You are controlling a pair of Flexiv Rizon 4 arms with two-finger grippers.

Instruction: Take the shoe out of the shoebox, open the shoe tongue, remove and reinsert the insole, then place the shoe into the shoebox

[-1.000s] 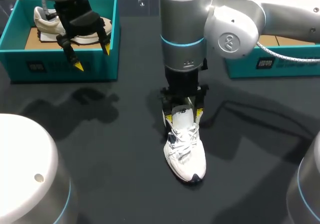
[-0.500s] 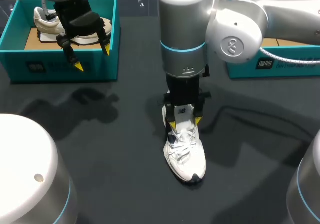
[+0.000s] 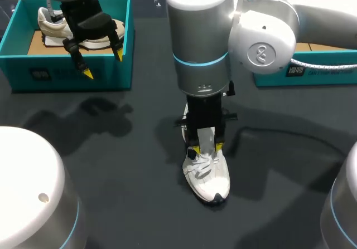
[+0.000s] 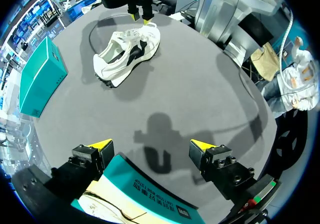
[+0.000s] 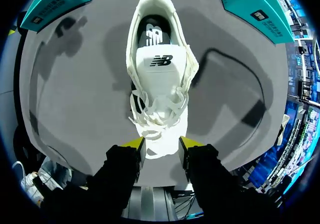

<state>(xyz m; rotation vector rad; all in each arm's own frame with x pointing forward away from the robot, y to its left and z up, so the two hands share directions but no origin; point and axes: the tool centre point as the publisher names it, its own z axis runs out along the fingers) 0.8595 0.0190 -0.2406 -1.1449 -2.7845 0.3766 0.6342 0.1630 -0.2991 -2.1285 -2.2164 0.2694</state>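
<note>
The white shoe [image 3: 207, 176] lies on the dark table, toe toward me. In the right wrist view its tongue [image 5: 161, 62] lies flat, with the heel opening beyond it. My right gripper [image 3: 205, 147] points straight down over the laces [image 5: 156, 111]. Its yellow tips [image 5: 134, 143] stand a narrow gap apart astride the white forefoot, and I see no firm pinch. My left gripper [image 3: 101, 63] hangs wide open and empty over the front wall of the left teal shoebox [image 3: 72, 73]. From the left wrist view [image 4: 150, 145] the shoe [image 4: 127, 56] lies far ahead.
A cream shoe [image 3: 56, 23] lies inside the left shoebox on brown card. A second teal box [image 3: 312, 73] stands at the back right, behind my right arm. Both boxes flank the shoe's heel end in the right wrist view.
My right gripper has slid from the tongue toward the laces, and its fingers have drawn closer together. The left arm has stayed still.
</note>
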